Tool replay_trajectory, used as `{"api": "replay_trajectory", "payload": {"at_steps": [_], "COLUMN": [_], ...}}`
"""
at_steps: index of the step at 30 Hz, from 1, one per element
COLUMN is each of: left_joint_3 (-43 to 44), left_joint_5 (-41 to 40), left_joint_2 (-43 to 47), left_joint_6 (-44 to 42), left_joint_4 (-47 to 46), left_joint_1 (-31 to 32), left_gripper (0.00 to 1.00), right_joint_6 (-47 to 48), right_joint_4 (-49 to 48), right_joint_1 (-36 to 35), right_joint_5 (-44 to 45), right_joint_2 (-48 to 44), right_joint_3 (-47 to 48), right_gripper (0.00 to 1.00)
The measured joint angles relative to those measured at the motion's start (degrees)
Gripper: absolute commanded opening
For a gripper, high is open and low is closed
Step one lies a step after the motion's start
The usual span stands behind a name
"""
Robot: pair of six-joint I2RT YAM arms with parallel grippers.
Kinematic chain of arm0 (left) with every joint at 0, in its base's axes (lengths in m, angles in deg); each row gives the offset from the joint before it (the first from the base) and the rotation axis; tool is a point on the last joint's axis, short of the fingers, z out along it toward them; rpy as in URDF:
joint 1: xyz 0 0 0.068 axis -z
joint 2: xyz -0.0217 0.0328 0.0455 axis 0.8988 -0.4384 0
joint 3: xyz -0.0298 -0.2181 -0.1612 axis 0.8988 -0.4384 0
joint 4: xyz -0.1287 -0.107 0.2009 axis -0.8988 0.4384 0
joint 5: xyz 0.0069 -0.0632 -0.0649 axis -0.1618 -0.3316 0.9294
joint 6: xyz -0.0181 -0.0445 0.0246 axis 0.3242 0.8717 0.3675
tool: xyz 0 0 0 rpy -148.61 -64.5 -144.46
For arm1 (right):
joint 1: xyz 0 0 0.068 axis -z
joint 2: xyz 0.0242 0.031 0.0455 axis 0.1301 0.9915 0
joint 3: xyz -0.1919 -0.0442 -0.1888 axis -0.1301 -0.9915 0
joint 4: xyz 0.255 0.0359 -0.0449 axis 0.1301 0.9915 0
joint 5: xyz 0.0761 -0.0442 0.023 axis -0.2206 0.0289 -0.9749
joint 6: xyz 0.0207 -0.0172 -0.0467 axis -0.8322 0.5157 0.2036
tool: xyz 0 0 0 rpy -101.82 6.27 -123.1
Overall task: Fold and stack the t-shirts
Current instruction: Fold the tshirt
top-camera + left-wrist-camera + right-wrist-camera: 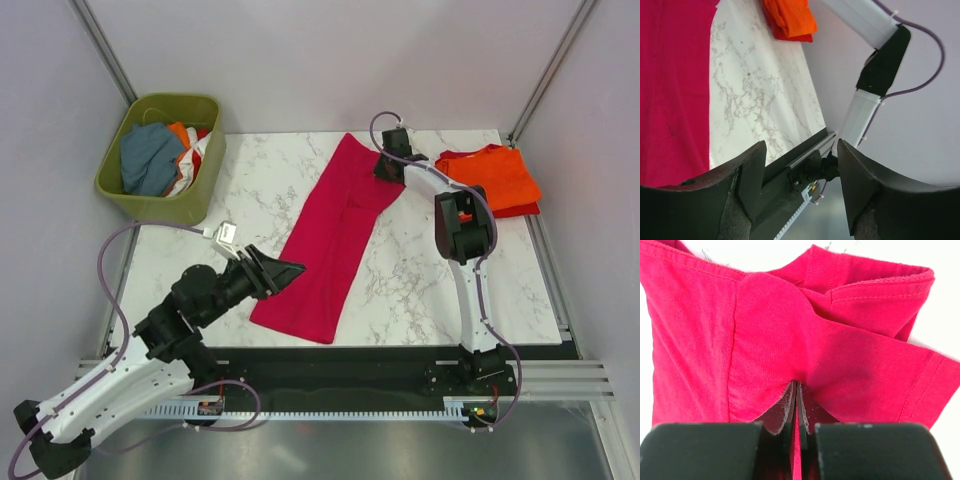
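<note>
We have the pink shirt lying mid-table as a long strip, axis running far-right to near-left. The right gripper is pinched onto its far end. The left gripper is spread wide and empty, just left of the near end, so it's the nearer arm there. The folded orange shirt sits far right.

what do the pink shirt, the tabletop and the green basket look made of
Pink shirt: soft knit cloth, probably cotton jersey, matte; it folds limply and shows stitched hems. Tabletop: white with grey veins, marble or a marble-look laminate, smooth. Green basket: likely moulded plastic, rigid even walls, dull sheen.
</note>
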Motion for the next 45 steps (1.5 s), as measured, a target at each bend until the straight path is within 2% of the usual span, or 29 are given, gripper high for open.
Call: {"api": "replay_trajectory", "payload": {"at_steps": [3,5,11,16,23,28,34,38,39,41,45], "left_joint_3": [3.37,4.09,2.43,1.79,2.99,3.72,3.74,3.5,3.3,2.54,0.63], "left_joint_5": [0.04,0.09,-1.44,-5.38,-13.68,-13.7,-12.48,-11.91,-11.61,-10.64,-8.22], "left_joint_2": [-4.52,-7.48,-14.03,-16.68,-22.38,-31.63,-40.02,-42.05,-42.12,-42.36,-43.19], "left_joint_6": [-1.7,-2.49,-6.12,-10.54,-15.63,-16.61,-16.83,-16.81,-16.81,-16.76,-16.46], "left_joint_4": [3.87,4.9,6.91,7.82,10.86,13.33,14.84,15.13,15.1,14.67,12.66], "left_joint_1": [0.0,0.0,0.0,0.0,-1.4,-3.91,-4.24,-4.33,-4.33,-4.42,-4.52], "left_gripper": [0.65,0.63,0.59,0.58,0.58,0.58,0.57,0.56,0.56,0.54,0.51], "right_joint_6": [0.0,0.11,0.59,1.16,1.07,0.96,0.5,0.11,0.09,-0.04,-0.33], "right_joint_4": [-0.57,-0.83,-1.31,-2.21,-3.1,-2.84,-0.96,1.01,1.25,2.27,4.24], "right_joint_1": [-0.2,-0.44,-1.2,-1.92,-4.76,-6.51,-6.14,-5.99,-5.99,-5.99,-5.99], "right_joint_5": [0.24,0.39,0.7,0.0,0.09,0.46,2.32,3.3,3.5,3.87,4.74], "right_joint_2": [-1.22,-2.97,-12.68,-21.59,-28.17,-27.39,-19.32,-14.29,-13.38,-11.3,-7.26], "right_joint_3": [-2.05,-4.68,-18.75,-29.51,-34.91,-34.14,-26.12,-20.28,-18.84,-16.13,-9.46], "right_gripper": [0.09,0.11,0.2,0.22,0.24,0.23,0.19,0.11,0.06,0.01,0.0]}}
